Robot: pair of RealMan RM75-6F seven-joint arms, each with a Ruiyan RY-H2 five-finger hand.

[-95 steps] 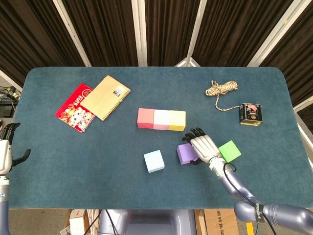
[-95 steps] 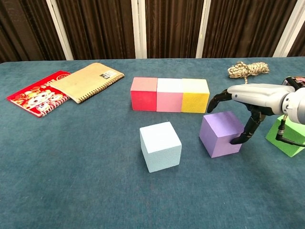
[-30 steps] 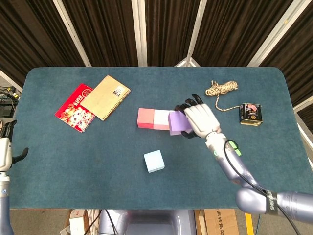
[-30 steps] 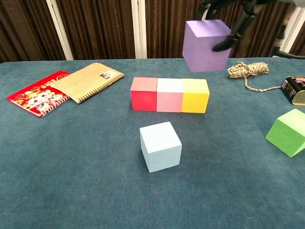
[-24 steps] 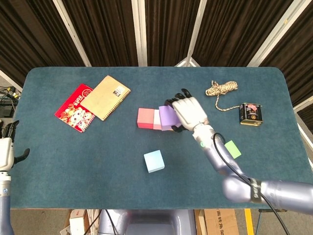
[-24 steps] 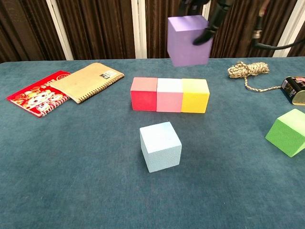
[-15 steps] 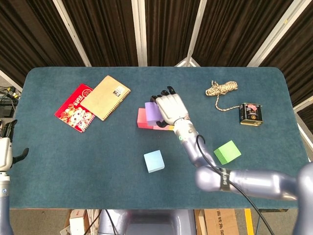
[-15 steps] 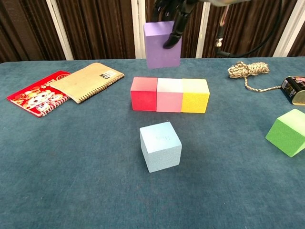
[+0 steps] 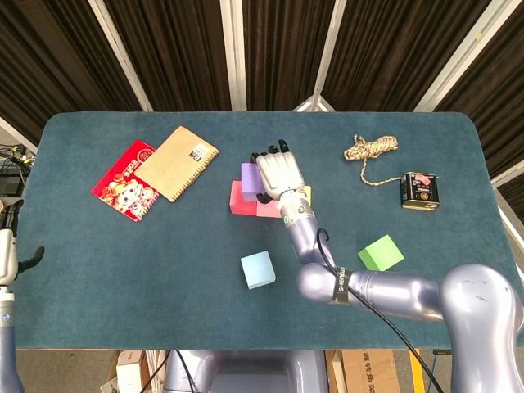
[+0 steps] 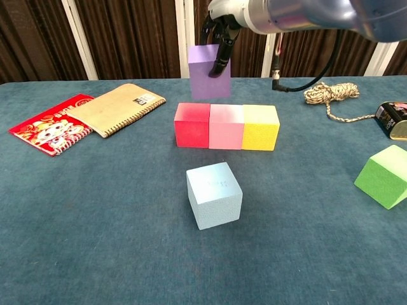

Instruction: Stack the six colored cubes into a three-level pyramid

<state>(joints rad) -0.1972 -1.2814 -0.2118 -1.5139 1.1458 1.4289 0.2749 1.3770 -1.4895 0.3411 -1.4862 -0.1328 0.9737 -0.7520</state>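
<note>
Above the middle of the blue desk (image 9: 123, 270), the right robot hand (image 9: 278, 173) holds a purple cube (image 10: 209, 71) in the air, fingers wrapped over its top and right side. Directly beneath sits a row of three touching cubes: red cube (image 10: 192, 124), pink cube (image 10: 226, 126), yellow cube (image 10: 260, 127). The purple cube hangs just above the seam between red and pink, so the coming move is likely straight down. A light blue cube (image 10: 214, 194) and a green cube (image 10: 383, 175) wait on the desk nearer the robot. The left robot hand (image 9: 11, 258) rests far off at the desk's left edge, fingers apart, holding nothing.
</note>
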